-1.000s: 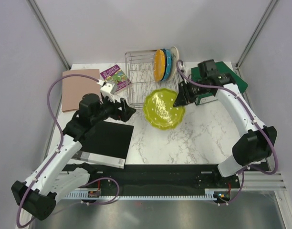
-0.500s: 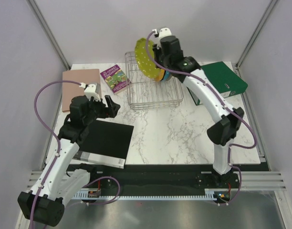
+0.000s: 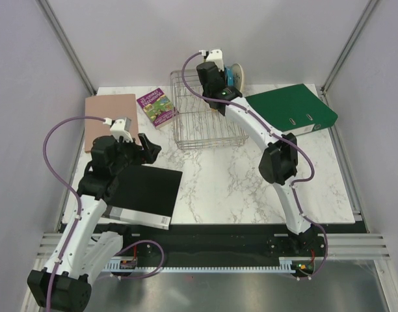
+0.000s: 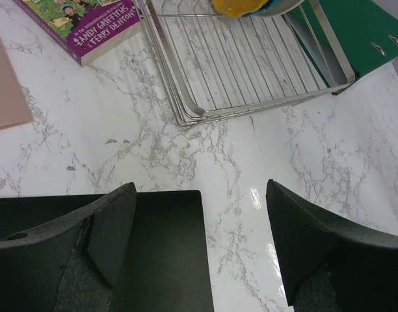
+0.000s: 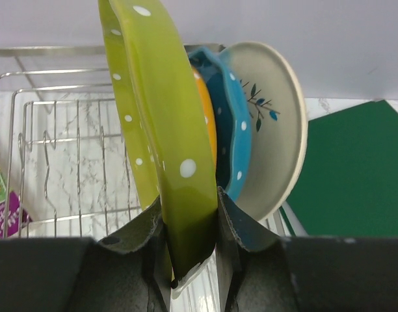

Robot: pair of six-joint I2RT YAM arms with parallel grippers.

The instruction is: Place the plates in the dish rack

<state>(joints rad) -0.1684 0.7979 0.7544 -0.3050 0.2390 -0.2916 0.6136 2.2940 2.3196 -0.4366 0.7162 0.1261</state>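
The green plate [image 5: 157, 130] is clamped at its rim between the 2 fingers of the right gripper [image 5: 191, 224]. It is held upright on its edge over the dish rack [image 3: 212, 144], at the far edge of the worktop [image 3: 251, 188]. Whether its lower edge already touches the wires cannot be told. Just beside it, 3 plates are stood toward the right end of the rack: the orange plate [image 5: 211, 140], the blue plate [image 5: 237, 140] and the cream plate [image 5: 277, 117]. The left gripper [image 4: 200, 214] is spread wide with nothing in it, above a black folder [image 4: 160, 260] near the left edge, well apart from the rack.

The plate is judged to be glazed ceramic: stiff, rather heavy for a pinch at 1 point, slippery, and easily chipped against wire or the neighbouring plate. The rim is considered the right place to be held, so that both faces are left free for the prongs.
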